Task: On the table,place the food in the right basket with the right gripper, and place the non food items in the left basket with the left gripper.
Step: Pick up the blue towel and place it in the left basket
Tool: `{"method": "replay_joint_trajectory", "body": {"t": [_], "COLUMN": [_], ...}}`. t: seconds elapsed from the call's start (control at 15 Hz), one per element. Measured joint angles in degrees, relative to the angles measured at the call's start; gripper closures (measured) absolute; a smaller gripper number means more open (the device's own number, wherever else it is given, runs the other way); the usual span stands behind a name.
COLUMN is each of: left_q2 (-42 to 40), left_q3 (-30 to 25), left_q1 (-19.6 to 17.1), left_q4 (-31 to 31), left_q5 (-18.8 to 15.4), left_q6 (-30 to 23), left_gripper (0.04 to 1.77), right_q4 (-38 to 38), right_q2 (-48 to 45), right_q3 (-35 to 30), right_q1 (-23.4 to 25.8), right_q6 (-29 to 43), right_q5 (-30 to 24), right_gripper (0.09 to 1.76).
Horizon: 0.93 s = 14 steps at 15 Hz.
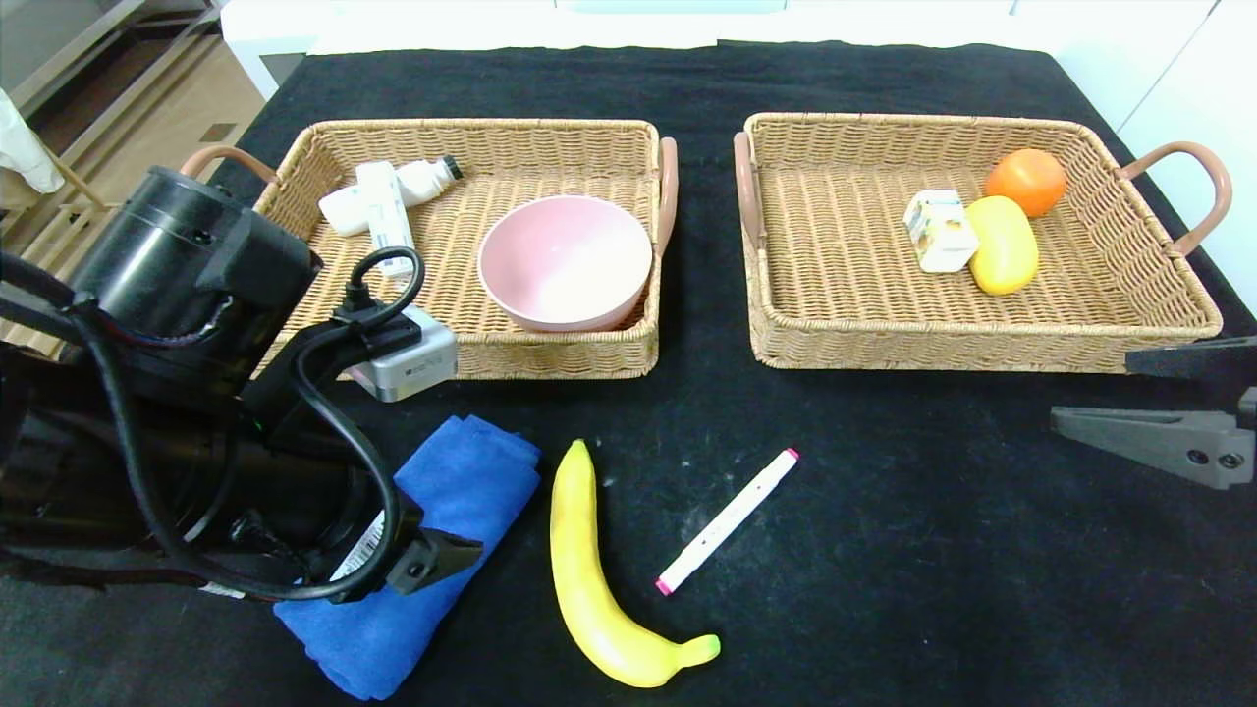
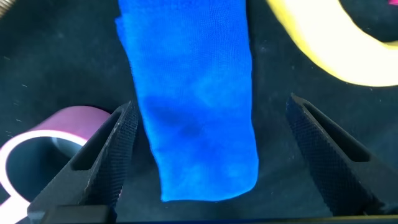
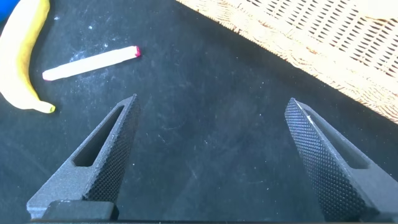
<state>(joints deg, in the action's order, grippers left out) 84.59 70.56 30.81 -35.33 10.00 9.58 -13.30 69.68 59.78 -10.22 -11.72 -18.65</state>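
Head view: black table (image 1: pixel 884 550), white walls, wooden shelving (image 1: pixel 88 59) left.

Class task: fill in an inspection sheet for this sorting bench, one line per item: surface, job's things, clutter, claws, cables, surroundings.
Surface: black table cloth, faint white smudges.
Job's things: left basket holds pink bowl, white bottle and tube; right basket holds orange, yellow fruit, small carton. Banana, marker, blue cloth lie on the table.
Clutter: pink mug beside the cloth.
Claws: left claw open over the blue cloth; right claw open above bare cloth.
Cables: black cable on left arm.
Surroundings: white wall, wooden floor at left.
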Motion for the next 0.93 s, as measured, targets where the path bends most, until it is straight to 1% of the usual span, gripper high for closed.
{"method": "replay_joint_trajectory", "body": {"t": [0.2,0.4,0.6,0.93], "left_q2": [2.23,4.50,5.97,7.58], "left_q3": [0.00,-0.13,-0.52,-1.02], "left_q1": [0.83,1.80,2.32,2.66], "left_q4": [-0.04,0.07,0.27,0.44], "left_q5": [2.60,5.99,8.39,9.00], "left_q6": [-2.61,-5.62,-7.74,-9.12], "left_gripper": [0.09,0.09,0.09,0.09], "right_q4": [0.02,0.02,0.02,0.00], "right_q2": [0.00,0.00,0.00,0.02], "right_q3": [-0.13,-0.33,-0.57,-0.72], "right_q1": [-0.04,-0.04,-0.04,-0.15], "right_q6": [-0.38,-0.73,-0.85,-0.93], "right_q5": [-0.04,-0.04,-0.09,-0.13], "right_gripper": [0.14,0.14,0.14,0.14]}}
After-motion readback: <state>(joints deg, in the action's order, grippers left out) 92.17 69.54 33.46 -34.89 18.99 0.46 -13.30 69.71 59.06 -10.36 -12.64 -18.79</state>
